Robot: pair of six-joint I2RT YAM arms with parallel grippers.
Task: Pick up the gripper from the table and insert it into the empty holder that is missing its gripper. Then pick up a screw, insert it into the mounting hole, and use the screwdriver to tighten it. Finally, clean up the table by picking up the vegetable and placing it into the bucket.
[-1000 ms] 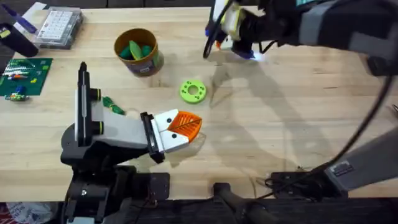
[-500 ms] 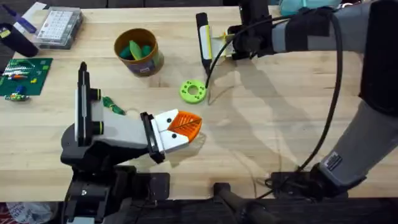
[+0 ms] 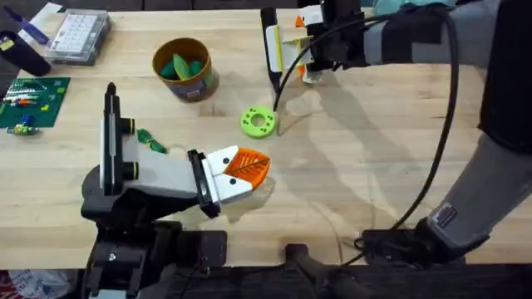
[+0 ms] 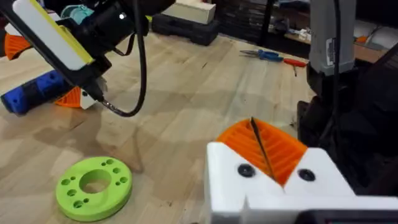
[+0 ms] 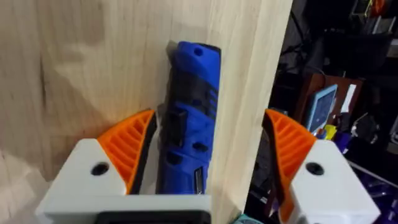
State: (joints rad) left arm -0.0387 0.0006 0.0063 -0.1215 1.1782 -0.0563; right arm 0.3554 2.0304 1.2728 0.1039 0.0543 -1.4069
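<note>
The blue screwdriver (image 5: 189,124) (image 4: 31,93) lies at the table's far edge, also seen beside the right arm. My right gripper (image 5: 208,134) (image 3: 306,48) stands open astride it, one orange pad (image 5: 130,146) on each side, apart from it. My left gripper (image 3: 253,169) (image 4: 264,146) rests shut and empty near the table's middle. The dark green vegetable (image 3: 152,141) lies on the table beside the left arm. The yellow-tan bucket (image 3: 199,83) stands at the back left with green toys inside. The loose gripper, its holder and the screw are out of view.
A lime-green ring disc (image 3: 258,121) (image 4: 93,186) lies between the two grippers. A clear parts box (image 3: 79,35) and a green circuit board (image 3: 29,104) sit at the far left. The right arm's cable (image 3: 278,91) hangs over the ring.
The right arm has shifted along the back edge and turned its wrist, bringing its open fingers down around the screwdriver. The left arm has not moved.
</note>
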